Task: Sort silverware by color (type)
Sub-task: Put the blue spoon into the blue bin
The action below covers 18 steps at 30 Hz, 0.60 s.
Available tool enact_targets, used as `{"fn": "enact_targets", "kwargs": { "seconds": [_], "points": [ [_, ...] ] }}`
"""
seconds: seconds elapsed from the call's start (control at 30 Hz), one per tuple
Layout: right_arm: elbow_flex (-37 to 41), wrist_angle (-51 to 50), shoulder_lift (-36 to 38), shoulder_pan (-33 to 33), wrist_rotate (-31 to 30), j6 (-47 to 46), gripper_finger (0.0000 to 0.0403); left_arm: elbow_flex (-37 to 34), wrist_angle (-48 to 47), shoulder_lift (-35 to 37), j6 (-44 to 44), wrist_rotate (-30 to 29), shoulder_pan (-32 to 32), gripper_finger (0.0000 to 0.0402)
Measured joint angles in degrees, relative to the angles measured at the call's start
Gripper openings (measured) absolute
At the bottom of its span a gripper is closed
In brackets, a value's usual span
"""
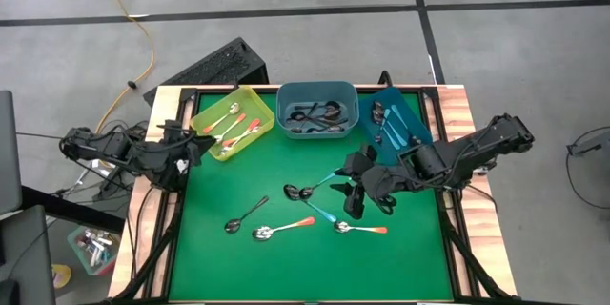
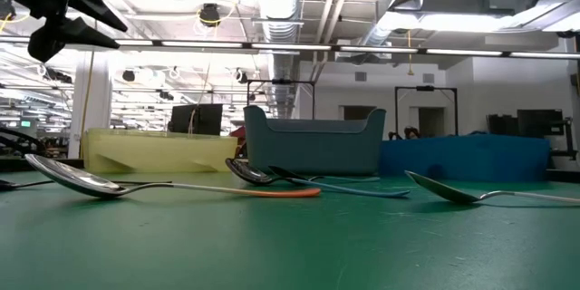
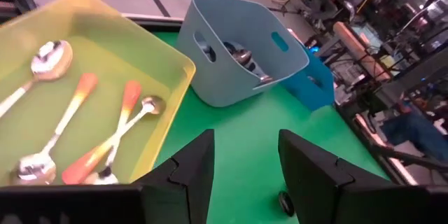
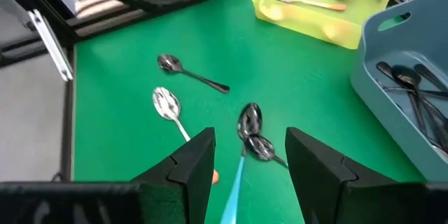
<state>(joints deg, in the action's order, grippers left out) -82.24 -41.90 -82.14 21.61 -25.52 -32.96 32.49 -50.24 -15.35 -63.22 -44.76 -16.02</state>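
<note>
Loose spoons lie flat on the green mat (image 1: 286,267): two orange-handled ones (image 1: 282,230) (image 1: 360,229), a dark one (image 1: 246,214), and teal-handled ones (image 4: 246,136) crossing near the mat's middle. My right gripper (image 4: 248,171) hangs open above the teal spoons, its fingers well clear of them. My left gripper (image 3: 245,175) is open in the air at the mat's far left, beside the yellow bin (image 3: 42,35), which holds orange-handled spoons (image 3: 105,150).
Three bins stand along the far edge: the yellow bin (image 1: 232,122), a grey-blue bin (image 1: 317,108) with dark spoons, and a blue bin (image 1: 396,124) with teal spoons. The near edge of the mat is bare. Wooden table edges (image 1: 467,114) frame the mat.
</note>
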Motion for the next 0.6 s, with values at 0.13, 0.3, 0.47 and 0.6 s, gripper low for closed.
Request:
{"fn": "enact_targets", "kwargs": {
  "seconds": [0.13, 0.3, 0.47, 0.6],
  "points": [
    [0.0, -1.9, -0.8, -0.4, 0.0, 0.0, 0.0187, 0.0, 0.2, 0.0, -4.5, 0.3, 0.0, 0.0143],
    [-0.1, -2.4, -0.6, -0.3, 0.1, -1.6, 0.0187, 0.0, 0.2, 0.0, -4.8, -0.6, 0.0, 0.0143],
    [0.0, -2.5, -0.7, -0.4, 0.1, -4.0, 0.0187, 0.0, -0.3, 0.0, -4.1, -1.3, 0.0, 0.0143],
    [0.0, -2.5, -0.7, -0.4, 0.1, -5.8, 0.0187, 0.0, 0.4, 0.0, -1.1, -3.2, 0.0, 0.0143]
  ]
}}
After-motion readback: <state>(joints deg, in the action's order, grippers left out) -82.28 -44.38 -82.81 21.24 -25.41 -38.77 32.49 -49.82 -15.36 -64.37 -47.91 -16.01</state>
